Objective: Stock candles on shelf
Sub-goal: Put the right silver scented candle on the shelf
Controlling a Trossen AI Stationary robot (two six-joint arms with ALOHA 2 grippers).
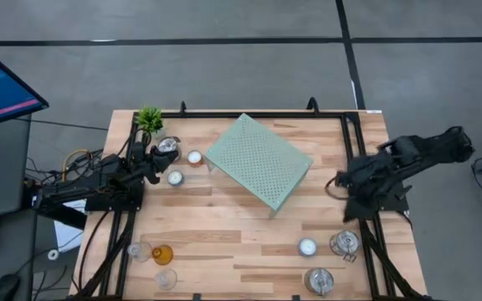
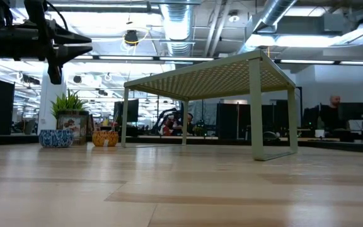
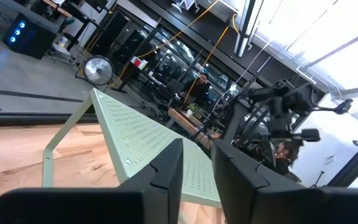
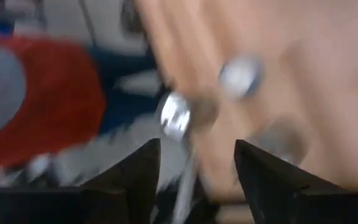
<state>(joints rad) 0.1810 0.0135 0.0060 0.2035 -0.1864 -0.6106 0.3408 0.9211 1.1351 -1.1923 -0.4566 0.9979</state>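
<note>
The mint-green perforated shelf [image 1: 258, 161] stands on its legs mid-table, turned askew. At the far left, a silver tin [image 1: 168, 145] and two white tealights [image 1: 194, 156] [image 1: 175, 177] sit on the wood beside my left gripper [image 1: 157, 155]. That gripper is held level above them, slightly open [image 3: 196, 182], holding nothing and facing the shelf [image 3: 148, 140]. Near left stand two clear glass holders [image 1: 139, 251] and an amber one [image 1: 162, 254]. Near right are a tealight [image 1: 307, 247] and two silvery candles [image 1: 344, 243] [image 1: 318, 280]. My right gripper [image 1: 340, 181] hangs raised at the right edge, open [image 4: 196, 174] and holding nothing.
A small green potted plant [image 1: 150, 119] stands at the far left corner, just behind my left gripper. Bare wood [image 1: 224, 226] lies between the shelf and the near candle groups. A black frame [image 1: 249, 113] runs along the table's far and side edges.
</note>
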